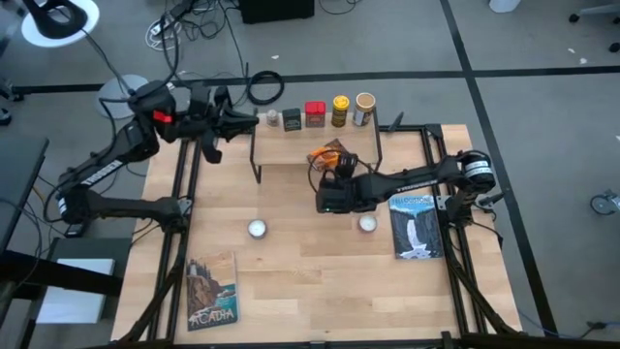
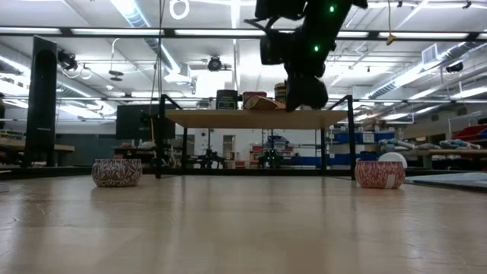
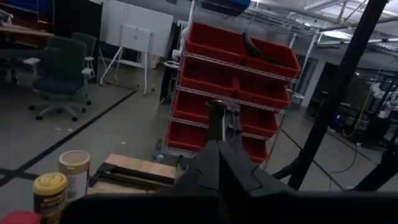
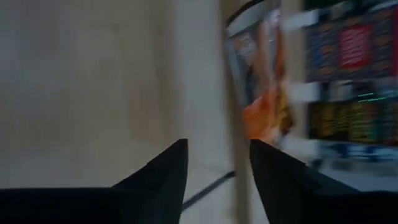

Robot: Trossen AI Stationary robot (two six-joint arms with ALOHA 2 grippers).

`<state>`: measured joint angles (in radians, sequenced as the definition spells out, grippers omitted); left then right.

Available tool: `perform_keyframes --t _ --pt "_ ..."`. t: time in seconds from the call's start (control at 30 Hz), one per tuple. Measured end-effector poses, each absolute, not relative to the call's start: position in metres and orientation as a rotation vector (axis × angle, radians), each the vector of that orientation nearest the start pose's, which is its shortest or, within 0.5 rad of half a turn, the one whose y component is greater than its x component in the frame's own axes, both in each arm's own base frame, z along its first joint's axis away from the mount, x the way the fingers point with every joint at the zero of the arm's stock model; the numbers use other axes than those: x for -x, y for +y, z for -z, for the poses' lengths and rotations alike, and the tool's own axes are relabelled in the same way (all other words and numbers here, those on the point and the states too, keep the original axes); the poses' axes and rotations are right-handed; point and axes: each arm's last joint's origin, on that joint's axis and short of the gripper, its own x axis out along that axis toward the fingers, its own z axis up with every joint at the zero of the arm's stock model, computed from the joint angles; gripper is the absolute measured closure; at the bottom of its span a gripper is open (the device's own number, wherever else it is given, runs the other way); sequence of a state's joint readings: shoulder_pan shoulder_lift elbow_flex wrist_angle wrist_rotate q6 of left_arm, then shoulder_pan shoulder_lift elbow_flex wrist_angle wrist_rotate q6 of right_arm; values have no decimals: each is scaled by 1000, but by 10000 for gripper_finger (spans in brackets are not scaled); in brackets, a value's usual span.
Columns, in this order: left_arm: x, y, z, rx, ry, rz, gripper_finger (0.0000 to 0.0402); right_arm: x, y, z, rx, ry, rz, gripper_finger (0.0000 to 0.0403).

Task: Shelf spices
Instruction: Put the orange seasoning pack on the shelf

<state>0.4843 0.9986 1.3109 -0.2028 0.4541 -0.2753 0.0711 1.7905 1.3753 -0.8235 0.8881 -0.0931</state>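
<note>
The shelf (image 1: 291, 147) stands at the table's far middle. Along its far edge stand a pale-capped jar (image 1: 272, 118), a dark tin (image 1: 292, 118), a red tin (image 1: 315, 113), a yellow-lidded jar (image 1: 340, 111) and a tan jar (image 1: 364, 109). The orange packet (image 1: 325, 152) lies flat on the plank (image 4: 261, 81). My right gripper (image 4: 214, 149) hangs open just short of the packet's near end, slanting down over the shelf's front edge, with nothing between its fingers. My left gripper (image 3: 217, 149) is shut and empty, raised off the shelf's far left corner (image 1: 242, 121).
Two small patterned bowls (image 1: 257, 229) (image 1: 367, 223) lie on the table in front of the shelf. One picture book (image 1: 211, 291) lies near left, another (image 1: 415, 225) at the right under my right arm. Bare wood lies in the near middle.
</note>
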Motion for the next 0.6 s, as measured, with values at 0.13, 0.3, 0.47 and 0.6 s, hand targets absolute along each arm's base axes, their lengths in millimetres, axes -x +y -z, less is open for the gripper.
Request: perform_keyframes --t 0.13,0.3,0.47,0.6 --pt "-165 73 -467 225 -84 -21 398 -358 5 -224 757 1111 671 264" --pt "-163 72 -468 223 -89 -29 398 -359 3 -215 771 1074 693 294" --pt "-162 71 -469 222 -91 -29 398 -362 3 -216 767 1048 697 313" --pt "-162 71 -469 222 -91 -29 398 -366 4 -219 778 1014 691 325"
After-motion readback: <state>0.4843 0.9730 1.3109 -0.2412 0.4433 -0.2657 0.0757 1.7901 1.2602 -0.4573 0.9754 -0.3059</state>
